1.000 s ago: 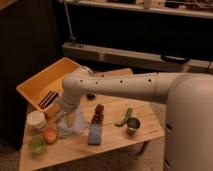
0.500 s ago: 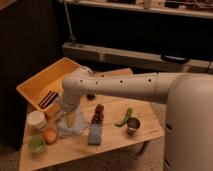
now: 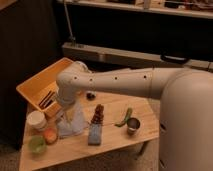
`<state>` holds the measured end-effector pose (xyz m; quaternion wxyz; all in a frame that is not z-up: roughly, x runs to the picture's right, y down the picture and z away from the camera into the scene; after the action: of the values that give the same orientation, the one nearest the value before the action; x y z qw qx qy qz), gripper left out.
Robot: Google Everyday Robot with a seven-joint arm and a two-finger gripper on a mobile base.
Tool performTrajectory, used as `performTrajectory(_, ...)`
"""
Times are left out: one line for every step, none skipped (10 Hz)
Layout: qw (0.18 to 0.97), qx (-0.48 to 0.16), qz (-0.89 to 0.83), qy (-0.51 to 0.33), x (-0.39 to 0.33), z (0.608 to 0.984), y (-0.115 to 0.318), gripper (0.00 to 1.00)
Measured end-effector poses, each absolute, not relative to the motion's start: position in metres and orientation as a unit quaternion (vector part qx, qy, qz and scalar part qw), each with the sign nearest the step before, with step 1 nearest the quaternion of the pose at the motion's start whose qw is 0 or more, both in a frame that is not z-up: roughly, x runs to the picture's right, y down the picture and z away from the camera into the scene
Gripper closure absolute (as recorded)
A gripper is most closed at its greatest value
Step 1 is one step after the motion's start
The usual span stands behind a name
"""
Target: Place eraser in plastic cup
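Hanging released beside the yellow bin [image 3: 36, 85], the claw [image 3: 71, 123] is near the eraser [image 3: 47, 99] lying inside it.

We log on the wooden surface [image 3: 115, 145]: yellow tray [image 3: 35, 86] back left, white round container [image 3: 36, 120], orange round item [image 3: 50, 135], blue-grey pad [image 3: 95, 134], green pod [image 3: 124, 118] just beside metal cup [image 3: 133, 125].

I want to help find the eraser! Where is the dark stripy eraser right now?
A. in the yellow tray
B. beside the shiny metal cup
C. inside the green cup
A: the eraser lies in the yellow tray, while the gripper hangs open over the table next to the tray, holding nothing.
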<state>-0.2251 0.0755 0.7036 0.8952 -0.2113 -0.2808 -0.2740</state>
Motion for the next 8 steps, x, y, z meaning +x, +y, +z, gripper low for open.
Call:
performTrajectory(0.902, -0.195, -0.284, -0.261, -0.228, 0.700, 0.043, 0.20)
performTrajectory(0.905, -0.181, -0.296, -0.246, -0.232, 0.699, 0.013, 0.20)
performTrajectory(0.904, -0.170, -0.309, -0.240, -0.245, 0.698, -0.015, 0.20)
performTrajectory(0.902, -0.163, -0.320, -0.239, -0.256, 0.701, -0.033, 0.20)
performTrajectory(0.899, -0.154, -0.332, -0.240, -0.270, 0.708, -0.056, 0.20)
performTrajectory(0.896, -0.145, -0.343, -0.243, -0.283, 0.722, -0.078, 0.20)
performTrajectory(0.893, -0.137, -0.352, -0.245, -0.294, 0.737, -0.094, 0.20)
performTrajectory(0.890, -0.135, -0.359, -0.248, -0.302, 0.753, -0.101, 0.20)
